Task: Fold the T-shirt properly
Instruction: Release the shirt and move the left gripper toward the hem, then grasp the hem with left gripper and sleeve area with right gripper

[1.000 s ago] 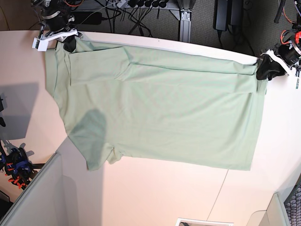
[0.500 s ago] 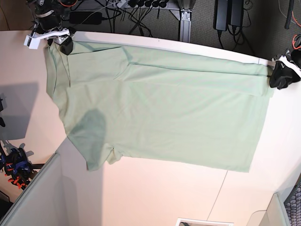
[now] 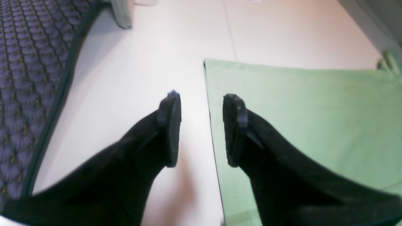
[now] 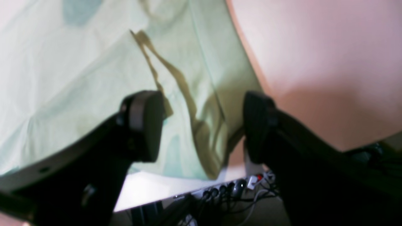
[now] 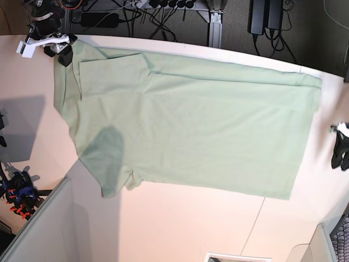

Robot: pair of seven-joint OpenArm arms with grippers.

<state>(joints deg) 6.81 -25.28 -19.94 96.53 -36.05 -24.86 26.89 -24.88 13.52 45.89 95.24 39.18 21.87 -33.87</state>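
Note:
The pale mint-green T-shirt (image 5: 185,125) lies spread flat across the table, its far strip folded over onto the body. My right gripper (image 5: 60,52) hovers at the shirt's far left corner. In the right wrist view the right gripper (image 4: 201,106) stands open wide above that rumpled corner of the T-shirt (image 4: 78,78), holding nothing. My left gripper (image 5: 339,154) sits off the shirt by the table's right edge. In the left wrist view the left gripper (image 3: 201,125) is open over bare table, with the T-shirt (image 3: 314,110) hem just under its right finger.
Cables and a power strip (image 5: 163,5) hang behind the table's far edge. A grey partition (image 5: 38,229) stands at the front left with coloured clamps (image 5: 19,194) beside it. Patterned carpet (image 3: 28,62) lies beyond the table's right side.
Both grippers have opened and let go of the shirt's far edge. The left one has drawn back toward the front along the right side; the right one has moved slightly left, still over the corner.

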